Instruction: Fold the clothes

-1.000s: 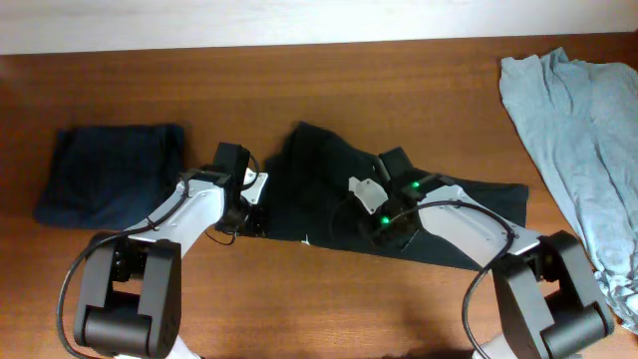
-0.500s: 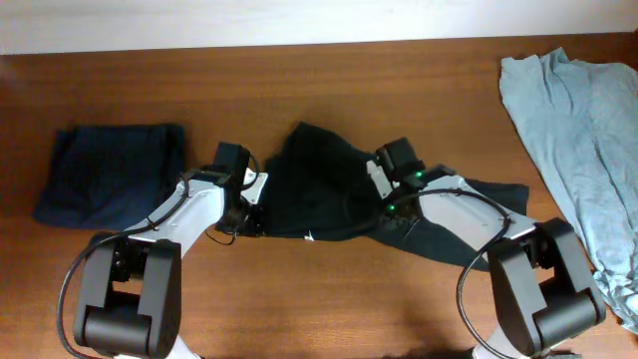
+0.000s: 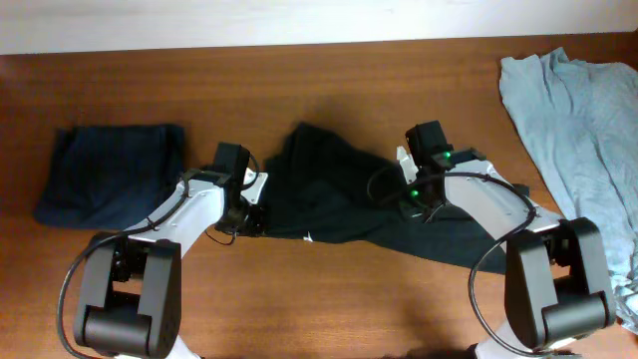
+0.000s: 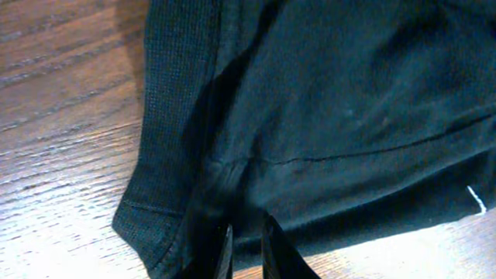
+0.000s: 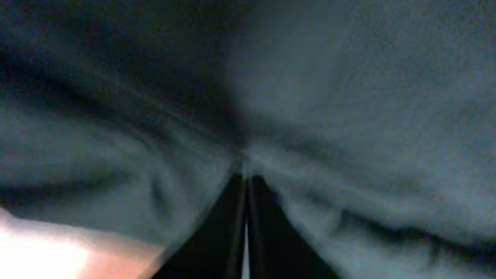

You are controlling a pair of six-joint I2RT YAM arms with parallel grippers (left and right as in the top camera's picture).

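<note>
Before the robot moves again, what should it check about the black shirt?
1. Left gripper pinching the black T-shirt at its hem: ok.
2. Right gripper shut on the shirt's fabric: ok.
3. Shirt lying flat: not ok, it is bunched up.
4. Shirt apart from the folded dark garment and the light blue garment: ok.
5. Sleeves spread out: cannot tell.
</note>
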